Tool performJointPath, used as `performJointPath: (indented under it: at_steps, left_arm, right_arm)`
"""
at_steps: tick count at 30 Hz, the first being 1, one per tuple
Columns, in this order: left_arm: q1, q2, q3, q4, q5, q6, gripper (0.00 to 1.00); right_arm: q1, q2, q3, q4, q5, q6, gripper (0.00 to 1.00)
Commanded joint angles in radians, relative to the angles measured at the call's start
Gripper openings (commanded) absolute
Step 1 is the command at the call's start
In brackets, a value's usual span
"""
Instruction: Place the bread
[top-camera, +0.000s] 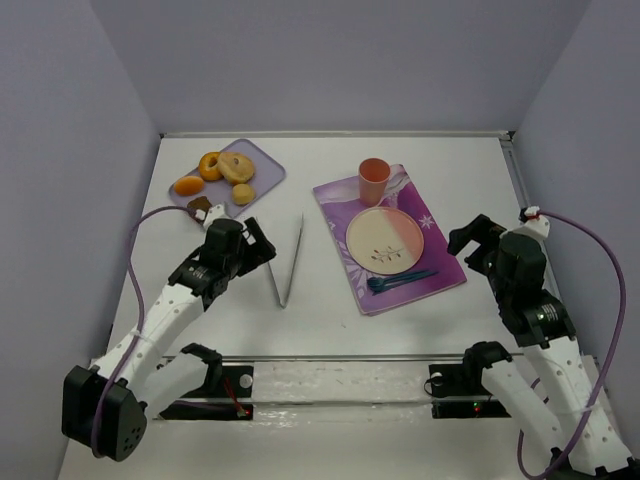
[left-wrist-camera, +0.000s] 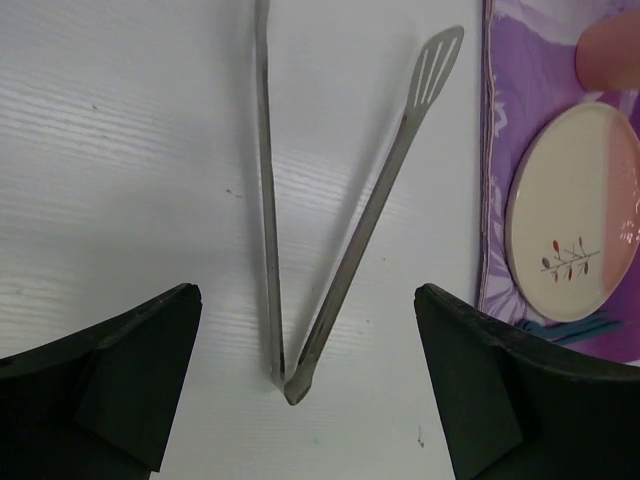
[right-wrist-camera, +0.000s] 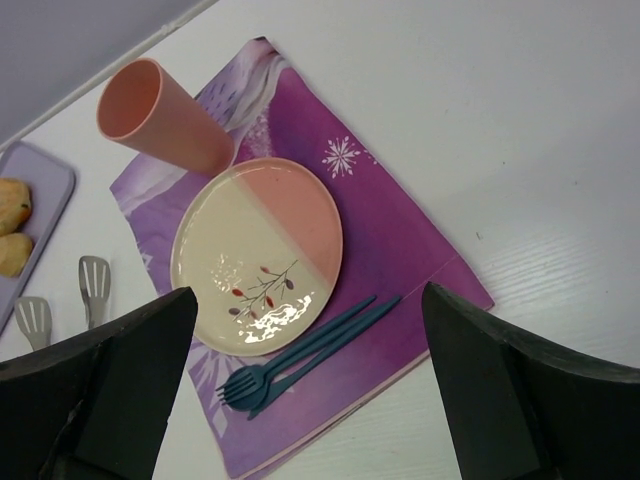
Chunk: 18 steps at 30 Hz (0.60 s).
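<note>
Several bread pieces (top-camera: 236, 168) lie on a lilac tray (top-camera: 262, 180) at the back left; two show at the left edge of the right wrist view (right-wrist-camera: 12, 228). Metal tongs (top-camera: 289, 260) lie open on the table, hinge toward me (left-wrist-camera: 290, 385). A cream and pink plate (top-camera: 385, 238) sits on a purple placemat (top-camera: 442, 262). My left gripper (top-camera: 256, 248) is open and empty, hovering over the tongs' left arm. My right gripper (top-camera: 478, 240) is open and empty, above the table right of the placemat (right-wrist-camera: 300, 330).
A pink cup (top-camera: 373, 181) stands on the placemat behind the plate. A blue fork and knife (top-camera: 400, 280) lie on the mat in front of the plate. Walls enclose the table on three sides.
</note>
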Motion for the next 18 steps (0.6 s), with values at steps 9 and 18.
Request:
performJointPath:
  at_steps: [9, 18]
  left_arm:
    - [-0.238, 0.268, -0.015, 0.052, 0.014, -0.009, 0.99]
    - [-0.265, 0.455, 0.063, 0.026, -0.084, 0.007, 0.99]
  right_arm:
    - [0.002, 0.126, -0.021, 0.040, -0.093, -0.044, 1.00]
    - [0.002, 0.157, -0.015, 0.041, -0.122, -0.063, 1.00]
